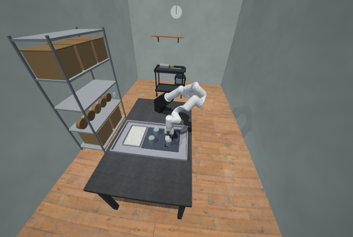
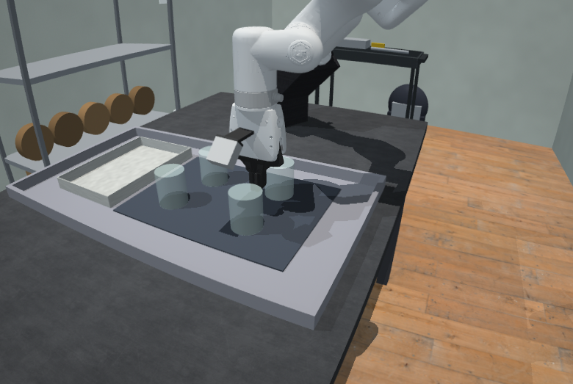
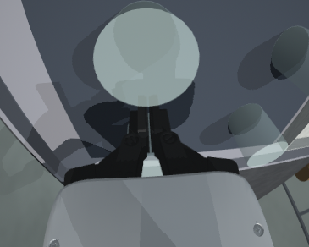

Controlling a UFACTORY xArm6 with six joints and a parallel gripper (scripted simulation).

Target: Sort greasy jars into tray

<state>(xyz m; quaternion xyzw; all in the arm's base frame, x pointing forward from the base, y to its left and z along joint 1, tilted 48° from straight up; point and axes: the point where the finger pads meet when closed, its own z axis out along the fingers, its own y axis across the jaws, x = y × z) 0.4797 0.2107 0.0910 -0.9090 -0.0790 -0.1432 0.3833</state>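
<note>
Four pale glass jars stand upright on the dark mat (image 1: 159, 148) (image 2: 278, 254): a front right jar (image 1: 168, 142) (image 2: 245, 212) (image 3: 146, 55), a front left jar (image 1: 151, 139) (image 2: 171, 187) (image 3: 295, 52), a back left jar (image 1: 155, 131) (image 2: 214, 173) (image 3: 254, 131) and a back right jar (image 2: 280, 185), largely hidden by the arm in the top view. My gripper (image 2: 257, 183) (image 3: 147, 107) is shut and empty, pointing down just behind the front right jar; contact cannot be told. The tray (image 1: 135, 135) (image 2: 85, 192) lies left of the mat, holding no jar. Grease cannot be seen.
The light grey steel top (image 2: 185, 254) has a raised border around the mat and tray. The back right jar stands close to my fingers, on the right in the exterior view. A tall shelf (image 1: 85, 94) with boxes stands left of the table.
</note>
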